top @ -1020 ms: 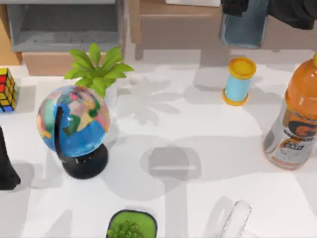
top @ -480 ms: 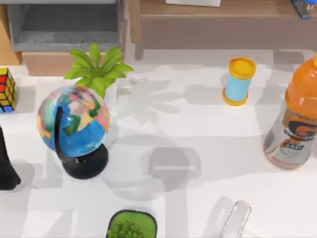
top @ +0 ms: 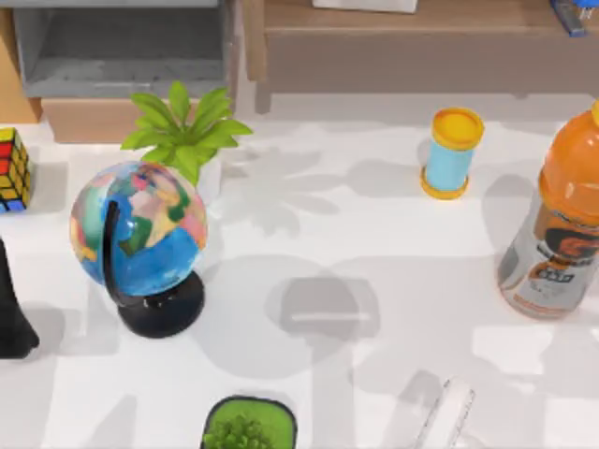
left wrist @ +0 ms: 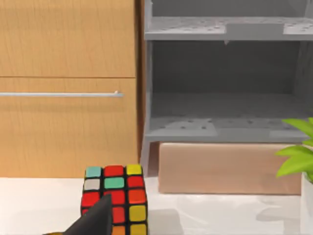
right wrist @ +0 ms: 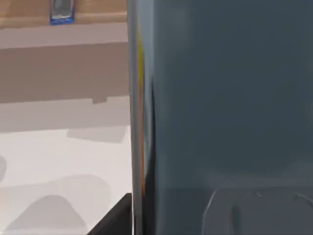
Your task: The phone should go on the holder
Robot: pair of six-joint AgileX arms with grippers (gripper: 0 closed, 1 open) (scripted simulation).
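The phone (right wrist: 225, 107) stands on edge right against the right wrist camera, a glossy dark grey slab with a thin orange and yellow reflection down its near side. Beyond it lie the white table (right wrist: 54, 156) and a wooden shelf (right wrist: 58, 63). A dark wedge of the right gripper (right wrist: 115, 215) sits against the phone's lower edge; I cannot tell whether that gripper is clamped on it. From above, the clear holder (top: 447, 412) stands near the table's front edge, right of centre, with nothing on it. The orange drink bottle (top: 560, 224) stands at the right edge, and the blue spool with yellow caps (top: 451, 152) stands behind and to the left of it. On the left are the globe (top: 138, 229), the leafy plant (top: 182, 126) just behind it and the Rubik's cube (top: 11, 168) at the edge. A small green potted plant (top: 248, 426) sits at the front. The left arm (top: 9, 313) is parked at the left edge. A dark tip of the left gripper (left wrist: 93, 223) shows before the cube; whether that gripper is open or closed, I cannot tell.
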